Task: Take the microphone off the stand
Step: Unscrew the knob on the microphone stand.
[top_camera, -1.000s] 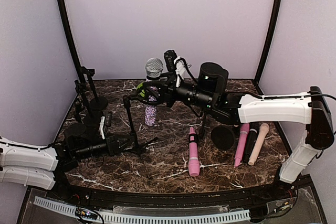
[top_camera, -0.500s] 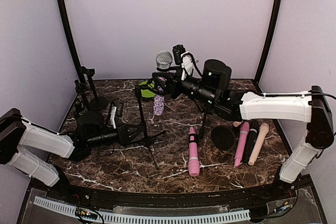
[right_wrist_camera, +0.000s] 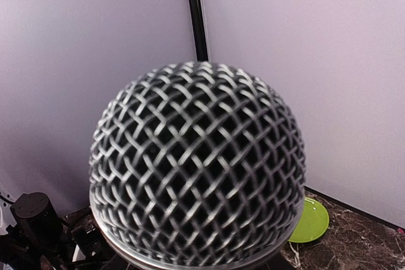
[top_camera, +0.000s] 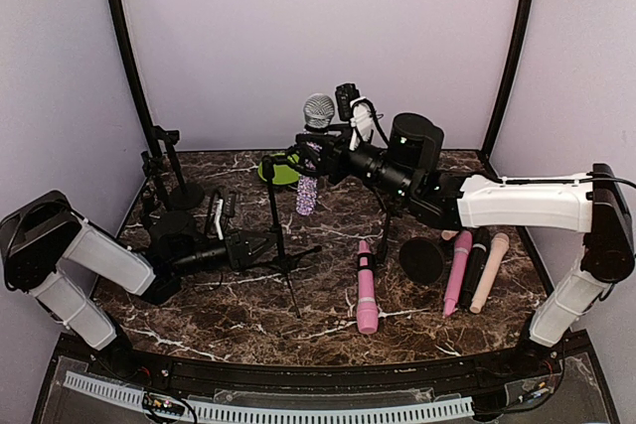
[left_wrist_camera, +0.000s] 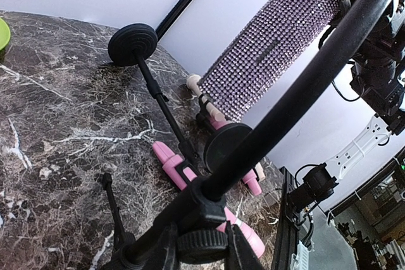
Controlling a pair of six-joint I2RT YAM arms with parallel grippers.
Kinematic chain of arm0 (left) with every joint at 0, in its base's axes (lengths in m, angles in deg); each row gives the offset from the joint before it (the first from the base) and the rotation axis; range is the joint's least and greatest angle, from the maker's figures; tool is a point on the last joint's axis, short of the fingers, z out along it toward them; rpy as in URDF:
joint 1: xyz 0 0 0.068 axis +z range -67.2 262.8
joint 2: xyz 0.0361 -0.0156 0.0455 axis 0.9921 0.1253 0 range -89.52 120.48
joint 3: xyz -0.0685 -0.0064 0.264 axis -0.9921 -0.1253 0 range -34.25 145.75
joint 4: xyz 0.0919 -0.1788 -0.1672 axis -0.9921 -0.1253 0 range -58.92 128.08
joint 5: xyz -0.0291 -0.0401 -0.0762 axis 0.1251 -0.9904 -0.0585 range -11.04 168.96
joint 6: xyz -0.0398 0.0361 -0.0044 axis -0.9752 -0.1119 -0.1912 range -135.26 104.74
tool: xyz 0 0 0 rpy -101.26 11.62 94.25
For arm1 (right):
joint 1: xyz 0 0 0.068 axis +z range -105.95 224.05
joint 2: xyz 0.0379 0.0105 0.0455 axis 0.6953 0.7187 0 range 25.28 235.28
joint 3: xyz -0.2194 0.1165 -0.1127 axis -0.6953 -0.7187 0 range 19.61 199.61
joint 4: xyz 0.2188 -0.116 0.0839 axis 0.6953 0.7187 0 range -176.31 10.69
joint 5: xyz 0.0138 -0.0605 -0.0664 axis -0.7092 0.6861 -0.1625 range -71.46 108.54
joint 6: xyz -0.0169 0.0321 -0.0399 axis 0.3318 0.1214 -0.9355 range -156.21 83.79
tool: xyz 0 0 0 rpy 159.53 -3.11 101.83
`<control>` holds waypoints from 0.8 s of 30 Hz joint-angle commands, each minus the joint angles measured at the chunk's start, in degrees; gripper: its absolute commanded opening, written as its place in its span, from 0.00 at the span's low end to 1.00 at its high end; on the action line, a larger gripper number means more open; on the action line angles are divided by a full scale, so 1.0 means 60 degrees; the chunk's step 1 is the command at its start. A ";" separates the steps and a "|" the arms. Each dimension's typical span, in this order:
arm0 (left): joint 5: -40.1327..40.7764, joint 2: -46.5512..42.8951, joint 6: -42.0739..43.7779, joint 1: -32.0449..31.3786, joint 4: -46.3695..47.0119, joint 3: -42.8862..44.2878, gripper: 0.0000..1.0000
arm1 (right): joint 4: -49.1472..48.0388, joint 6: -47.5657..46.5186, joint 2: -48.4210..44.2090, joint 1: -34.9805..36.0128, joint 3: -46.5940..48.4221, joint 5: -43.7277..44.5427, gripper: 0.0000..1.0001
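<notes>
At table's 9 o'clock, your L gripper [top_camera: 243,248] is clamped narrow on the stand [top_camera: 272,208], at the hub above its legs. Toward 12, R gripper [top_camera: 316,153] pinches the mic [top_camera: 318,112] by its glitter body, head up, just right of the stand's top. Looks like a sideways shift of mic and stand together, nearly done. Next: L gripper lets go of the stand.

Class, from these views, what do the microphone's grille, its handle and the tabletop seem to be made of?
Microphone grille: likely metal, woven silvery wire mesh with shine. Microphone handle: covered in tiny lilac rhinestone-like beads, sparkling rows. Tabletop: marble-look, dark brown, white veins; possibly laminate.
</notes>
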State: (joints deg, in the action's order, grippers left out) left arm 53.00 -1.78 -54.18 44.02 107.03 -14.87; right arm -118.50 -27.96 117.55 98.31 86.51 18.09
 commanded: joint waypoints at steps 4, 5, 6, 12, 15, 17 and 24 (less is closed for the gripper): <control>-0.0169 -0.0585 0.0025 -0.0135 -0.2014 0.0183 0.21 | -0.0115 0.0177 -0.0099 0.0127 -0.0250 -0.0353 0.17; -0.0024 -0.0698 0.0220 -0.0140 -0.2347 0.0183 0.27 | -0.0114 0.0178 -0.0107 0.0127 -0.0261 -0.0350 0.17; 0.0049 -0.0958 0.0335 -0.0134 -0.2532 0.0198 0.33 | -0.0114 0.0178 -0.0114 0.0127 -0.0265 -0.0350 0.17; 0.0502 -0.2076 0.1497 -0.0140 -0.4424 0.0454 0.52 | -0.0117 0.0185 -0.0155 0.0112 -0.0294 -0.0321 0.17; 0.0543 -0.2756 0.2435 -0.0142 -0.5658 0.0642 0.58 | -0.0115 0.0178 -0.0179 0.0112 -0.0323 -0.0320 0.17; 0.0482 -0.3015 0.2834 -0.0142 -0.5902 0.0704 0.59 | -0.0114 0.0196 -0.0188 0.0112 -0.0337 -0.0303 0.17; 0.0791 -0.4044 0.4431 -0.0265 -0.7129 0.0894 0.61 | -0.0104 0.0193 -0.0202 0.0112 -0.0338 -0.0293 0.17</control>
State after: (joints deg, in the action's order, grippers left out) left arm 56.00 -22.78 -35.69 43.16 70.42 -11.66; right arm -119.39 -27.31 117.28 98.40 85.70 17.02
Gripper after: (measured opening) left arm 0.603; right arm 0.415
